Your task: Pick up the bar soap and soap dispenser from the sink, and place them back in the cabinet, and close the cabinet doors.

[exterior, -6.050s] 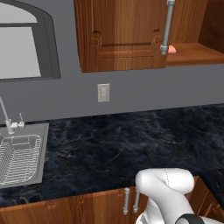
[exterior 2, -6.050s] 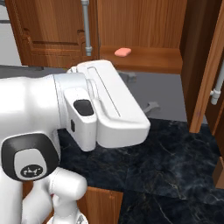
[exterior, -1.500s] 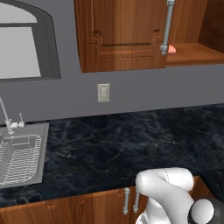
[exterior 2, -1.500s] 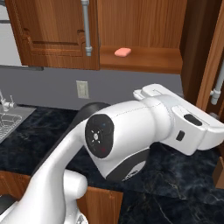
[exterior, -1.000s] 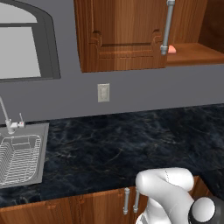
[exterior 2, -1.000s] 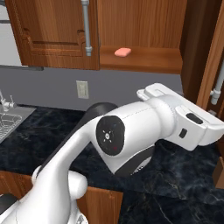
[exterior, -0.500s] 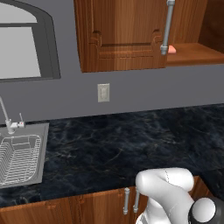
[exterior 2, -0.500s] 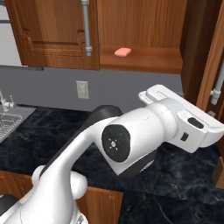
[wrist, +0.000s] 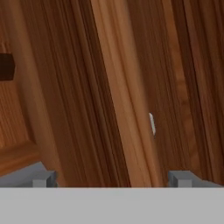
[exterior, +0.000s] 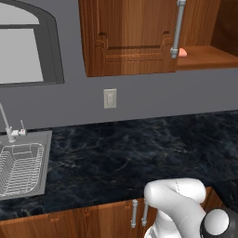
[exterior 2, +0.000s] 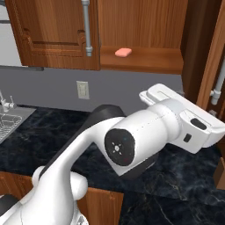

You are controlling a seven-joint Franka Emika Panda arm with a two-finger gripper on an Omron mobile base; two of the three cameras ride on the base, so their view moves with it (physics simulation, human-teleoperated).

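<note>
The bar soap (exterior 2: 123,52) lies on the shelf of the cabinet (exterior 2: 145,59), and its salmon end peeks out beside the left door's handle (exterior: 182,52). The left cabinet door (exterior 2: 52,30) covers the left half. The right door (exterior 2: 217,66) stands swung open at the right edge. My white hand (exterior 2: 193,125) reaches right toward that door. My gripper (wrist: 111,179) is open, nothing between its fingertips (wrist: 43,178), facing reddish wood at close range. The sink (exterior: 23,167) sits far left with its wire rack. The soap dispenser is out of view.
A dark marble counter (exterior: 139,148) runs under the cabinet. A wall outlet (exterior: 110,98) sits on the grey wall, and a window (exterior: 23,56) above the faucet (exterior: 7,125). Lower cupboard handles (exterior: 135,213) show beside my arm's base.
My arm's forward joint has rolled a little to the right and down. The hand stays near the open right door, and the gripper stays open.
</note>
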